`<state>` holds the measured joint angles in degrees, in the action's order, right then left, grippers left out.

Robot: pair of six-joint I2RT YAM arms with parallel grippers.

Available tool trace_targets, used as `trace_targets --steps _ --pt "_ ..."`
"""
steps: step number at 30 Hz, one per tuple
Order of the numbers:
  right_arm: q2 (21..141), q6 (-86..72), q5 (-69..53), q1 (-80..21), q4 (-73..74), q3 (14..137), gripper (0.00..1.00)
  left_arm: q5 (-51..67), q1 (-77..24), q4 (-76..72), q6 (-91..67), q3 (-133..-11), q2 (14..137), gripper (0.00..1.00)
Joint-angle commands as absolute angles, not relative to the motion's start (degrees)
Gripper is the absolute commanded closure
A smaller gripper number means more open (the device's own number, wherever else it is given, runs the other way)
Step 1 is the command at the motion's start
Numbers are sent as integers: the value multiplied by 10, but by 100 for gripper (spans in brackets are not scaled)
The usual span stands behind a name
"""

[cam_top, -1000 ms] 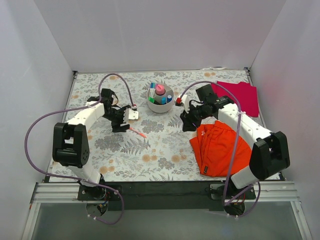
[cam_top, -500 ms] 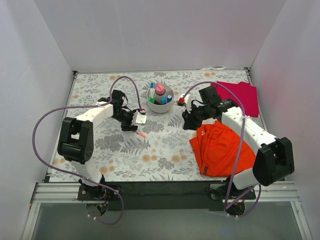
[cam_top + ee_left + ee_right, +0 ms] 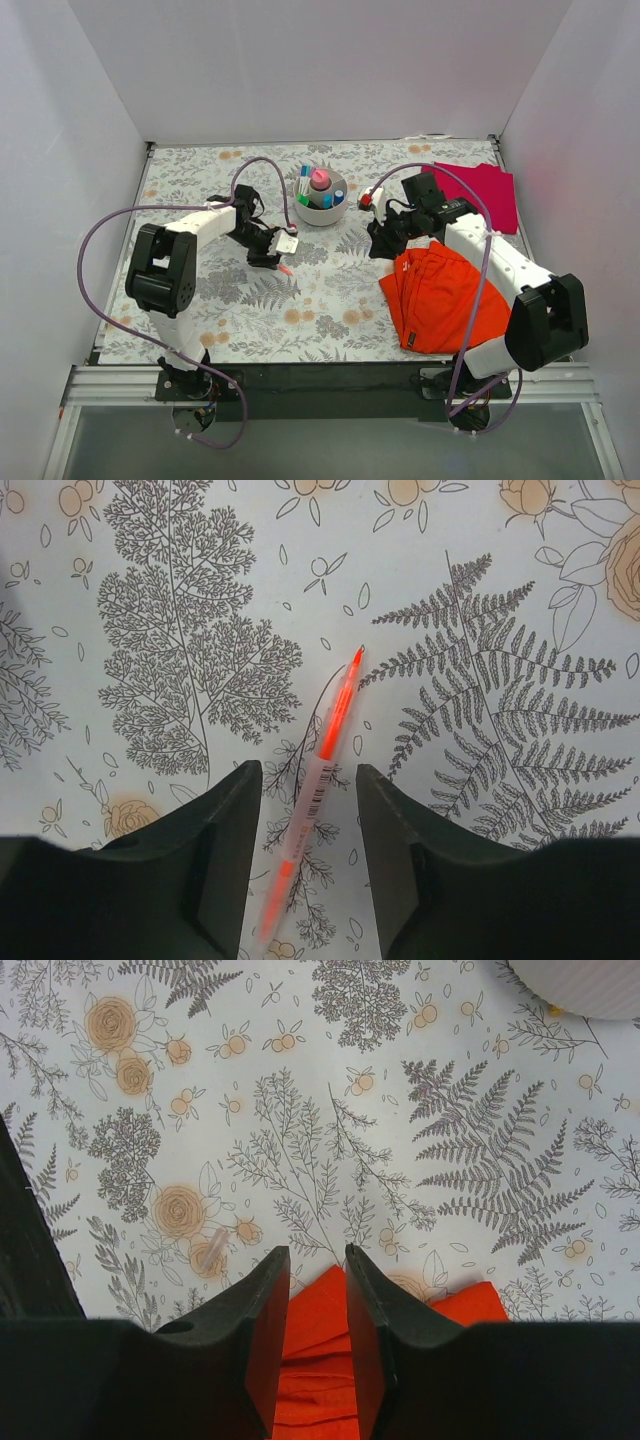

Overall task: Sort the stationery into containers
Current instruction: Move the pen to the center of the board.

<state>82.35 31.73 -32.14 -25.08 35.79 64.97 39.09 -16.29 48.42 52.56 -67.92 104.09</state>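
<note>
The flower-printed table covering spreads under both arms; the folded orange cloth lies directly beneath the right gripper and runs back behind it; the round off-white divided bowl, with a pink-capped bottle and capped markers standing in it, sits ahead of the left gripper and off to its right, near but apart. The slim orange-pink pen with a clear labelled barrel lies flat between that gripper's fingers, its orange tip pointing ahead and slightly right.

The pen looks light, stiff and smooth; a round barrel like this will probably roll or swivel if pinched off-centre, so the hold belongs across the barrel near its middle, by the printed label.

The left gripper stands about half open; one finger is on each side of the pen, table shows in both gaps, and nothing is gripped. The right gripper's jaws are narrow, with an orange fold in the slot; whether they pinch the cloth or merely hover above it, I cannot tell.
</note>
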Motion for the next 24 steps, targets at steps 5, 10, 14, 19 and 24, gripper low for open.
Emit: trace_targets --steps 5,10,14,19,24 --pt "834 316 -338 -240 343 657 62 382 -171 478 527 -670 1065 62" --pt "835 316 -340 -238 344 654 63 366 -172 451 503 -661 1084 69" --pt "831 316 -340 -237 345 643 63 347 -172 447 486 -650 1093 83" --pt "806 295 -354 -237 345 600 66 345 -192 461 421 -651 1090 96" --pt "714 251 -398 -265 289 494 65 339 -220 478 341 -658 1097 100"
